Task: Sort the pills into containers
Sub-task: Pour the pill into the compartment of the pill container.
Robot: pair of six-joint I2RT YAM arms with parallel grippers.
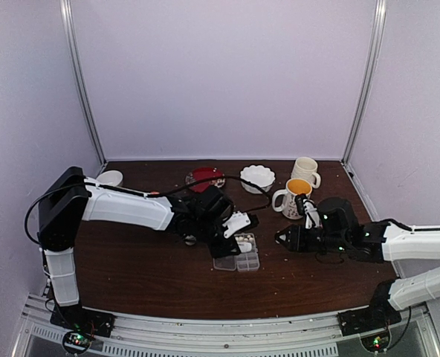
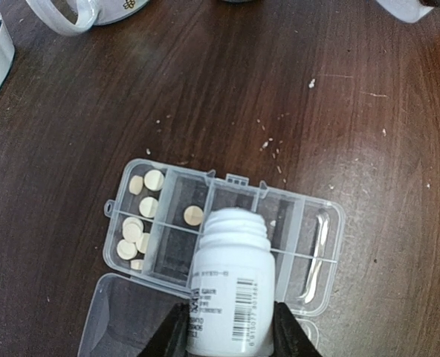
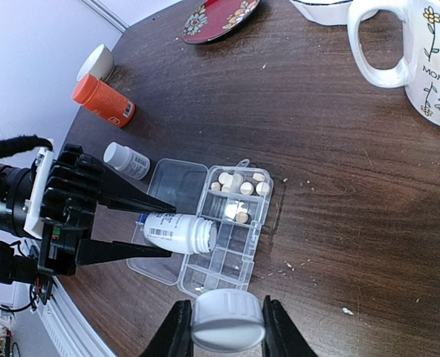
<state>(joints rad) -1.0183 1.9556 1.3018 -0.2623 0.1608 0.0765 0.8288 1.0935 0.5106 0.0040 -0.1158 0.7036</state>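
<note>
Pills (image 2: 154, 179) lie in pill box cells (image 2: 174, 256); left claw (image 2: 229, 321) grips open white bottle (image 2: 231, 282) above, right claw (image 3: 224, 316) grips cap (image 3: 227, 323)

A scalloped white bowl (image 1: 257, 178) sits just right of the red plate (image 1: 204, 178); a cream mug (image 1: 305, 170) and a flowered mug (image 1: 294, 197) stand farther right.

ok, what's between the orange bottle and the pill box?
A small white bottle, capped, sits between the orange bottle and the open lid of the pill box. Clear in the right wrist view.

Pill box (image 2: 313, 230) partly behind white bottle (image 2: 231, 290)
</note>
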